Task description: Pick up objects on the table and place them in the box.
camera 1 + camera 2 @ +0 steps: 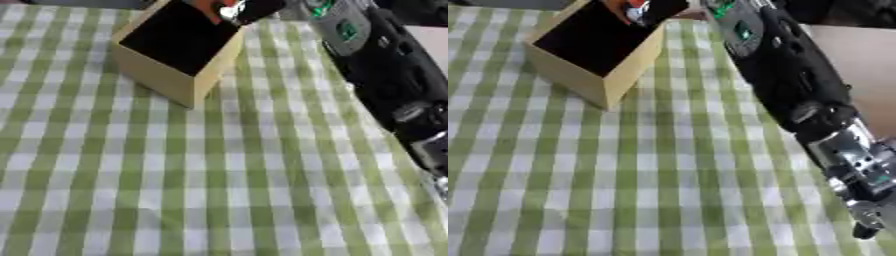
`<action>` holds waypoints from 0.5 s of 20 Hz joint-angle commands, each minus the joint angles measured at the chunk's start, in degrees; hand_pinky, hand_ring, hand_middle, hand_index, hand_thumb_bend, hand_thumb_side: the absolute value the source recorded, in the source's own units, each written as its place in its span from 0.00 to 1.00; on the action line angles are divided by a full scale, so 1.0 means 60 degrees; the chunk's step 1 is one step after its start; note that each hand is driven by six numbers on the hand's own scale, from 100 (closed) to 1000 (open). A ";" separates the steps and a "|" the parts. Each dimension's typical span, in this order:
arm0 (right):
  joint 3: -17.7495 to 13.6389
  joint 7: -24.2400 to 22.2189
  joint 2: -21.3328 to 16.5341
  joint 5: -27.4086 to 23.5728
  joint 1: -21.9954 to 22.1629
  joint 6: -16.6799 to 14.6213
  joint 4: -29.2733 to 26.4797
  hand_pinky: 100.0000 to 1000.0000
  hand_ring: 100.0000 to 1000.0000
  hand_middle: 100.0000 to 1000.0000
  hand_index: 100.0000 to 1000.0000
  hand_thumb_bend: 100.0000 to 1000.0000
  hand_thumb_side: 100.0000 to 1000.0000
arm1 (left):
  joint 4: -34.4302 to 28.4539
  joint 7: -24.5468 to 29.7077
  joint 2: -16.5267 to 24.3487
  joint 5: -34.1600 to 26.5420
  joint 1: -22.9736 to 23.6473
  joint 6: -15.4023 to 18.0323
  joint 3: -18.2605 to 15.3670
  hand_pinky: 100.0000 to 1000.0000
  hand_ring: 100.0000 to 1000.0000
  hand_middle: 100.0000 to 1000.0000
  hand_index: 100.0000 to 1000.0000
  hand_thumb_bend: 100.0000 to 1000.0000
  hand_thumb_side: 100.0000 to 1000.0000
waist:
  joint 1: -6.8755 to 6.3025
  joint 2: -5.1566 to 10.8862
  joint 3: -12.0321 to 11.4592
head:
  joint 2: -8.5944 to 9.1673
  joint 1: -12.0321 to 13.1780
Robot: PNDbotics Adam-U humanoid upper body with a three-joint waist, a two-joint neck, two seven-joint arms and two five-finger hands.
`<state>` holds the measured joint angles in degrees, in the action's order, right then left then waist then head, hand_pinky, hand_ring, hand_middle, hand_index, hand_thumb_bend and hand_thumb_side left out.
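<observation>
we see our right arm (798, 95) running from the lower right to the top centre, its hand (254, 9) over the box (166, 72) at upper left on the checked cloth (219, 190). whether it grips the small orange-red thing (210, 6) we cannot tell.

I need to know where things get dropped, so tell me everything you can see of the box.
The box looks like pale wood, square, open-topped with a dark inside. It stands upright on the green-and-white checked tablecloth at the far left, one corner turned toward the camera. The right hand reaches over its far rim, with something reddish there that I cannot identify.
</observation>
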<state>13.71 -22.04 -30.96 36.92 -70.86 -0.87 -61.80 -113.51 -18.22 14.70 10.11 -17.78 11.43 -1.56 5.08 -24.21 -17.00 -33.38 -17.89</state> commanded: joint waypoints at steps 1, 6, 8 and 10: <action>-0.0300 0.0245 0.0174 0.0461 -0.0367 -0.0199 0.0484 0.74 0.57 0.40 0.65 0.00 0.42 | -0.0181 0.0059 0.0176 -0.0045 -0.0155 0.0029 0.0041 0.70 0.54 0.57 0.67 0.37 0.70 | -0.0005 0.0131 -0.0119 | 0.0200 -0.0161; -0.0469 0.0472 0.0420 0.0844 -0.0408 -0.0472 0.0969 0.74 0.58 0.40 0.65 0.00 0.43 | -0.0181 0.0060 0.0168 -0.0061 -0.0226 0.0037 0.0030 0.70 0.54 0.57 0.67 0.37 0.70 | 0.0136 0.0005 -0.0381 | 0.0297 -0.0251; -0.0459 0.0500 0.0495 0.0993 -0.0425 -0.0527 0.1092 0.74 0.58 0.40 0.65 0.00 0.42 | -0.0181 0.0073 0.0157 -0.0065 -0.0250 0.0040 0.0040 0.70 0.54 0.57 0.67 0.37 0.70 | 0.0184 -0.0027 -0.0423 | 0.0310 -0.0278; -0.0469 0.0554 0.0541 0.1211 -0.0441 -0.0548 0.1220 0.74 0.59 0.41 0.66 0.00 0.41 | -0.0181 0.0087 0.0152 -0.0067 -0.0264 0.0041 0.0045 0.70 0.54 0.57 0.67 0.37 0.71 | 0.0218 -0.0042 -0.0457 | 0.0313 -0.0303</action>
<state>11.57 -18.99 -27.01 43.23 -72.04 -3.93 -54.44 -113.51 -17.82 14.71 9.89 -18.73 11.57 -1.27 6.88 -25.63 -19.69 -32.16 -19.41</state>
